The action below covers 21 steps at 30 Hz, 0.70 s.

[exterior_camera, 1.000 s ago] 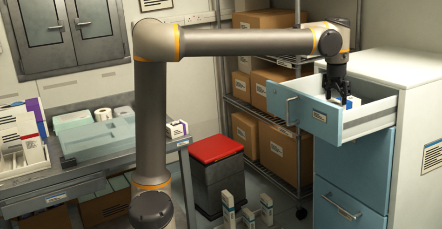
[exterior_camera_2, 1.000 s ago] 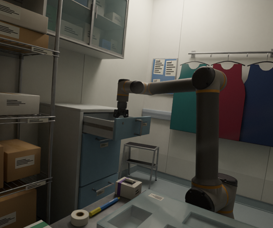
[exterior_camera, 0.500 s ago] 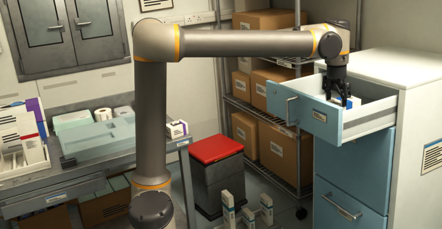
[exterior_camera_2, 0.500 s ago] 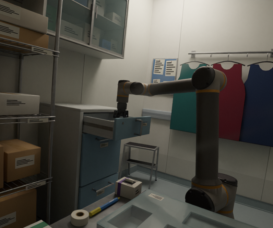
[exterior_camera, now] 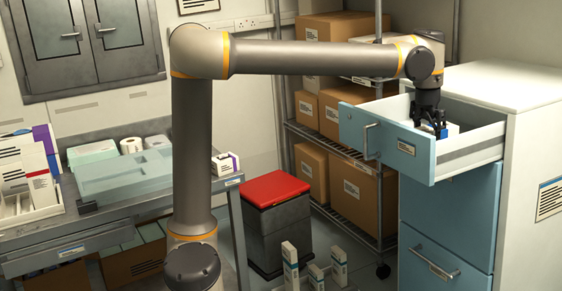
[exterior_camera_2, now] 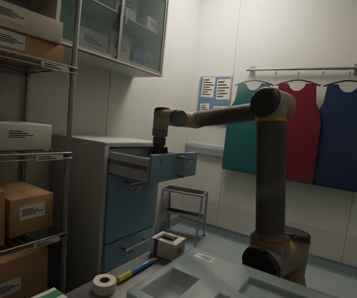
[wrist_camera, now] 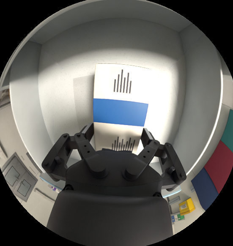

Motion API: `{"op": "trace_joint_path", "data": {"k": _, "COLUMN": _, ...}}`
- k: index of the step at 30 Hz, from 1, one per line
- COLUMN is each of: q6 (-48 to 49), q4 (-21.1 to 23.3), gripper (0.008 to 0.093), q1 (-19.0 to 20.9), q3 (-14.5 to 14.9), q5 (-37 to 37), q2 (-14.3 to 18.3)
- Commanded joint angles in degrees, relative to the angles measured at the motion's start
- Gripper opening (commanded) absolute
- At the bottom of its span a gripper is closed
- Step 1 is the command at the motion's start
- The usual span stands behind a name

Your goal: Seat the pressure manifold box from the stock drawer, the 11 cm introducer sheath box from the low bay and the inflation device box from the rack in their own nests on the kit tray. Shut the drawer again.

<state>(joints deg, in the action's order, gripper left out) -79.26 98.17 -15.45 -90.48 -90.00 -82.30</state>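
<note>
In the open top drawer (exterior_camera: 412, 140) of the blue-fronted cabinet lies a white box with a blue band, the pressure manifold box (wrist_camera: 121, 105). My gripper (wrist_camera: 118, 135) is lowered into the drawer with its open fingers either side of the box's near end, and it holds nothing. From the side camera the box (exterior_camera: 442, 130) shows just behind the fingers (exterior_camera: 428, 122). The pale green kit tray (exterior_camera: 125, 171) with its empty nests sits on the steel bench at left. A white box with a purple band (exterior_camera: 224, 163) stands on the bench's right end.
A wire rack (exterior_camera: 346, 112) loaded with cardboard cartons stands just left of the cabinet. A red-lidded bin (exterior_camera: 275, 218) sits on the floor below, with three small upright boxes (exterior_camera: 314, 268) in front of it. A step stool (exterior_camera_2: 183, 205) stands beside the cabinet.
</note>
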Motion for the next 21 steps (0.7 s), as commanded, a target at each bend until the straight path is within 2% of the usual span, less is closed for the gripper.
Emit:
{"op": "trace_joint_path", "data": {"k": 1, "q6": 0.0, "q4": 0.02, "gripper": 0.0934, "q1": 0.0, "q3": 0.08, "q5": 0.0, "q2": -0.04}}
{"op": "trace_joint_path", "data": {"k": 11, "q6": 0.0, "q4": 0.03, "gripper": 0.0934, "q1": 0.0, "q3": 0.06, "q5": 0.0, "q2": -0.04}}
{"op": "trace_joint_path", "data": {"k": 21, "q6": 0.0, "q4": 0.03, "gripper": 0.0739, "q1": 0.0, "q3": 0.05, "q5": 0.0, "q2": -0.03}}
